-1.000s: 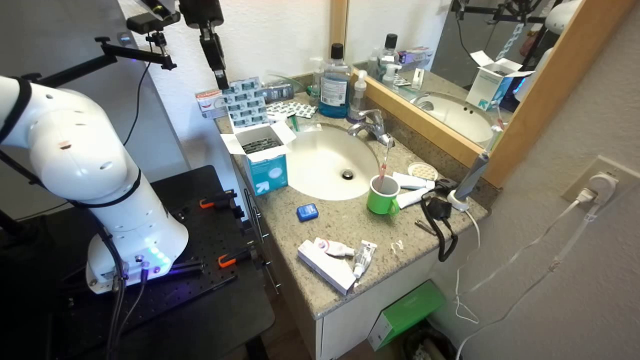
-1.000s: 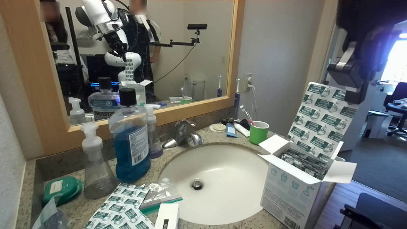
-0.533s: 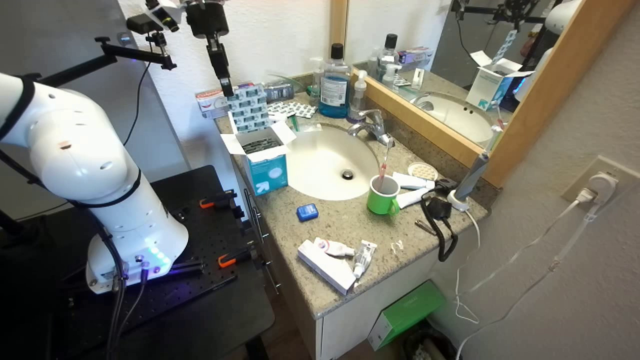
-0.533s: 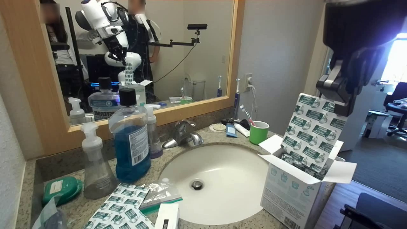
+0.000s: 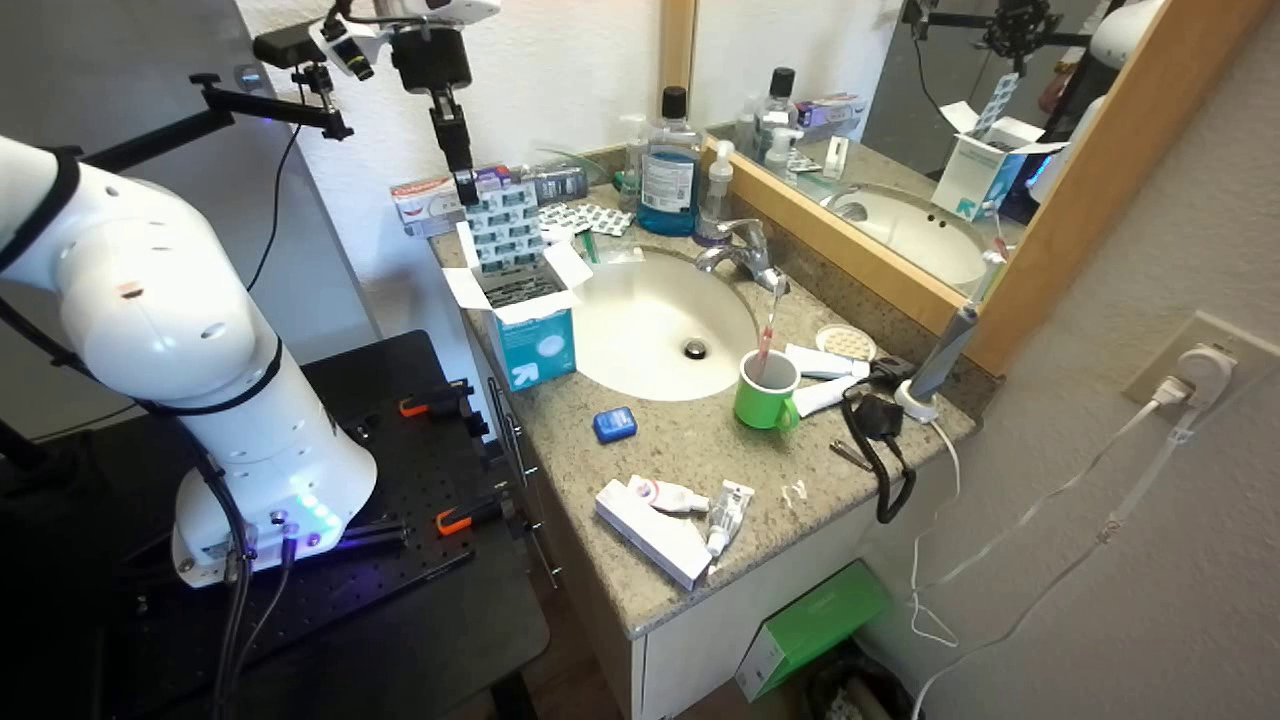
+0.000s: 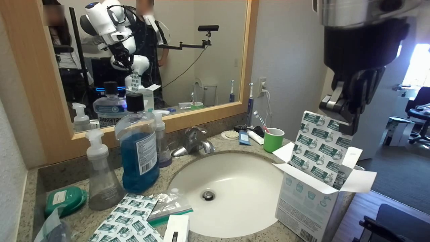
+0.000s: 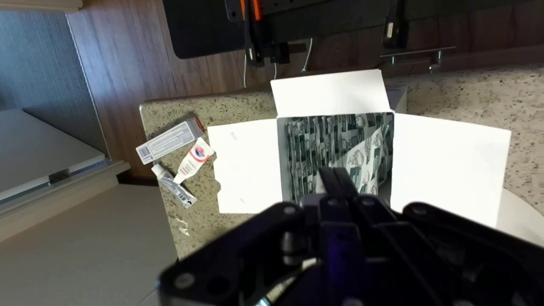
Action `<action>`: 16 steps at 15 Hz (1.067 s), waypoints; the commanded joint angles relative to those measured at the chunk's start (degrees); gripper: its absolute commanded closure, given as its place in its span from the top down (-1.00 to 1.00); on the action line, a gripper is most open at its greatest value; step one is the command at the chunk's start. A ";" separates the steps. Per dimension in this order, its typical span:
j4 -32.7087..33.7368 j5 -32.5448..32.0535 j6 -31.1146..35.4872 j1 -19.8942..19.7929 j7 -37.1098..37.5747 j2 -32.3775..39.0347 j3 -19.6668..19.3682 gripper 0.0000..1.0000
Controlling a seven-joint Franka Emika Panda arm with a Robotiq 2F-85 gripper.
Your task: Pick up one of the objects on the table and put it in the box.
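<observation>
Over on the left in an exterior view, the white arm (image 5: 165,275) stands on a black bench (image 5: 400,612). To its right is the gripper (image 5: 466,192), closed tight on a strip (image 5: 504,230) with green marks, pinching it near the top. The strip leans a bit, and its low end is inside the open box (image 5: 537,345), with the rest poking up. More strips (image 5: 523,291) sit packed in there, and its white flaps (image 5: 465,288) spread wide. Then come a little blue case (image 5: 614,425) and a long white carton (image 5: 652,534) on the counter (image 5: 690,440), and the sink (image 5: 650,320). A bottle (image 5: 666,190) of blue stuff stands near the tap (image 5: 745,252). Then there is a green cup (image 5: 762,402) with a toothbrush (image 5: 765,346) leaning in it. Far right, two plugs (image 5: 1203,372) sit in the wall (image 5: 1085,430).
</observation>
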 commanded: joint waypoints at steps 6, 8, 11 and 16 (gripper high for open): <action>-1.03 -0.33 5.74 -0.27 -2.50 4.67 -1.09 -0.97; -2.04 0.04 8.57 -0.19 -4.29 5.35 -2.04 -0.97; -4.04 0.79 13.46 -0.34 -7.31 5.58 -3.67 -0.98; -6.95 2.42 17.65 -0.15 -10.02 4.14 -4.86 -0.47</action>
